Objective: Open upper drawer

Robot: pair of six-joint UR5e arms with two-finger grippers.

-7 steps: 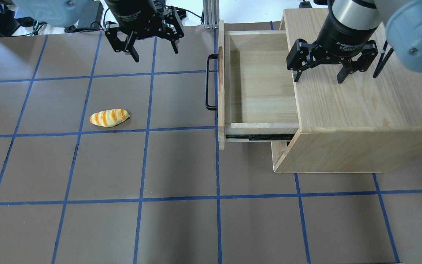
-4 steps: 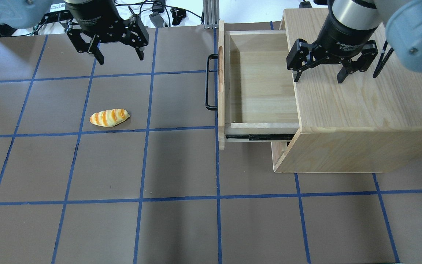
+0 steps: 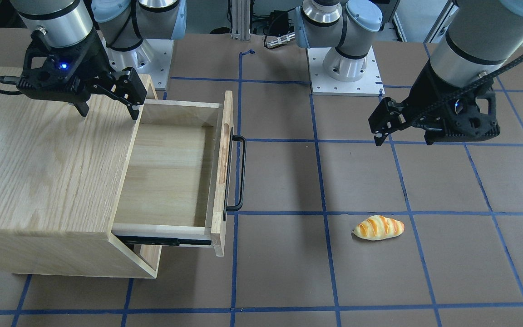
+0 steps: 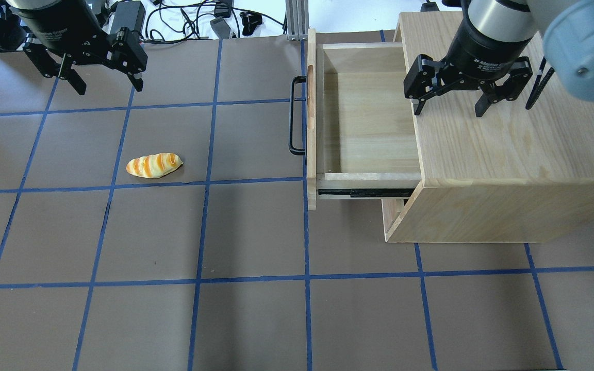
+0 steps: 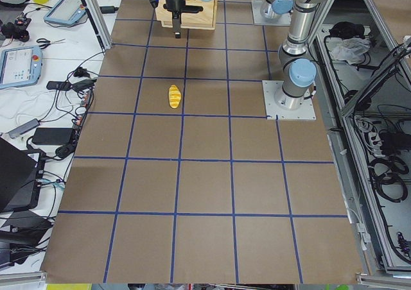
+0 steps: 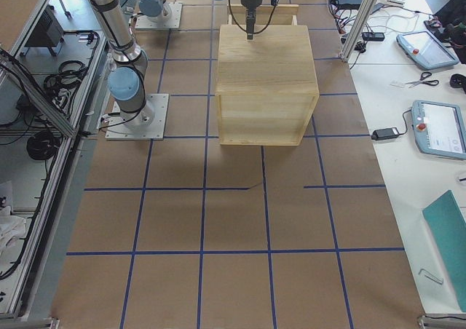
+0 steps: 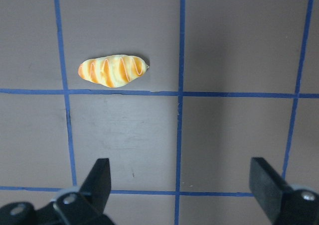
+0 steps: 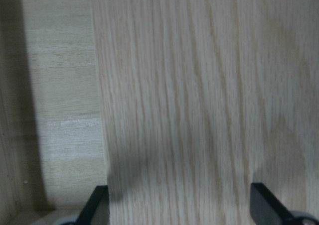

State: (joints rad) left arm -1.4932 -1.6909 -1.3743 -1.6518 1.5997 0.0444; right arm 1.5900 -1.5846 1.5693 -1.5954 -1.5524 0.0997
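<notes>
Black left jaws farther from upper drawer (image 4: pixel 369 123)

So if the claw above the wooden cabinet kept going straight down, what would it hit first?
Probably the cabinet's top. The right claw hangs open above it, one finger near the edge by the upper drawer.

Right hand (image 4: pixel 448 111) — "2F Adaptive" printed on its black body — other lettering illegible.
</notes>
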